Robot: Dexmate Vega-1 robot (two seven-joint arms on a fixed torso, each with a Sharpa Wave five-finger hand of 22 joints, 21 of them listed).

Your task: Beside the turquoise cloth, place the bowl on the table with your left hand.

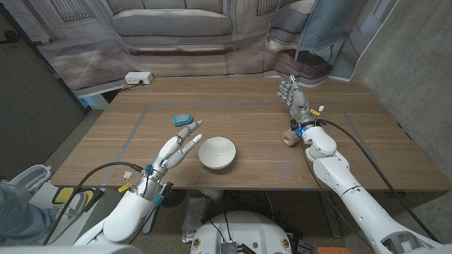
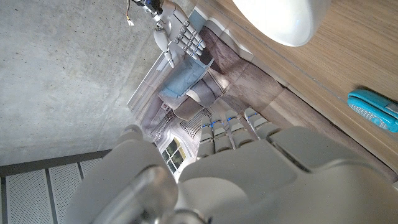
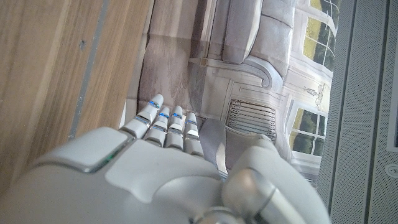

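A white bowl (image 1: pixel 217 152) stands upright on the wooden table (image 1: pixel 247 106), near its front edge; its rim also shows in the left wrist view (image 2: pixel 273 18). A small folded turquoise cloth (image 1: pixel 183 120) lies a little behind and to the left of it, seen too in the left wrist view (image 2: pixel 374 110). My left hand (image 1: pixel 177 149) hovers just left of the bowl with fingers spread, holding nothing. My right hand (image 1: pixel 293 97) stands at the right side of the table, fingers straight and apart, with nothing in it.
Faint tape lines mark a rectangle on the table top (image 1: pixel 141 113). A white power strip (image 1: pixel 138 77) sits at the far left corner. A printed sofa backdrop (image 1: pixel 176 28) hangs behind the table. A person's trouser leg shows at the bottom left edge.
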